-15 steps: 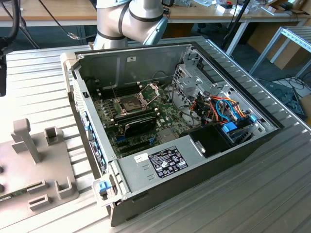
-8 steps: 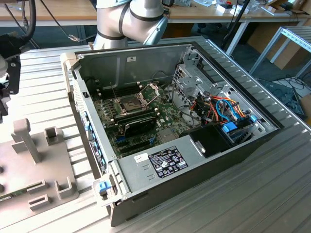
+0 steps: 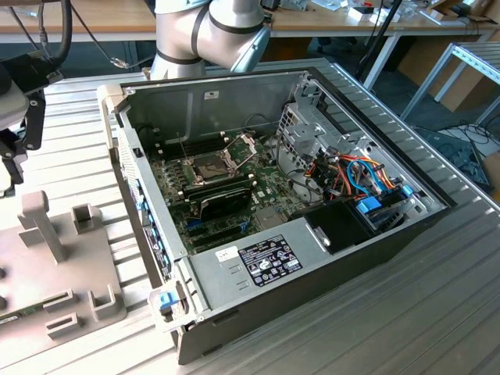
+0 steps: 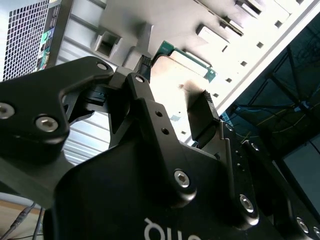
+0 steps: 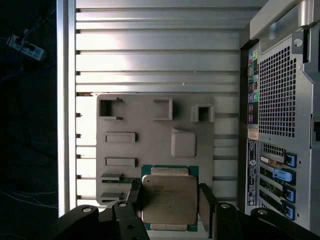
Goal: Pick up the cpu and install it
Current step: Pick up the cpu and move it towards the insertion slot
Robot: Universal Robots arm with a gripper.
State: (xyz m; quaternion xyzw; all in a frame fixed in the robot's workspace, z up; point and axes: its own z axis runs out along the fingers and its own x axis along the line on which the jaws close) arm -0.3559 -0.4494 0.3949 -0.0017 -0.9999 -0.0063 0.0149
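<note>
In the exterior view, the black two-finger gripper (image 3: 11, 176) hangs over the grey plastic parts tray (image 3: 70, 266) at the left, well apart from the open computer case (image 3: 312, 258). In the first wrist view, the cpu (image 5: 169, 200), a small flat square chip with a silver-grey metal top and green rim, is held between the jaws, up above that tray. It is probably light, stiff, slick-topped and delicate underneath, so opposite edges look the best hold. In the second wrist view, the chip's green edge (image 4: 186, 56) lies beyond the parted fingers (image 4: 202, 115).
</note>
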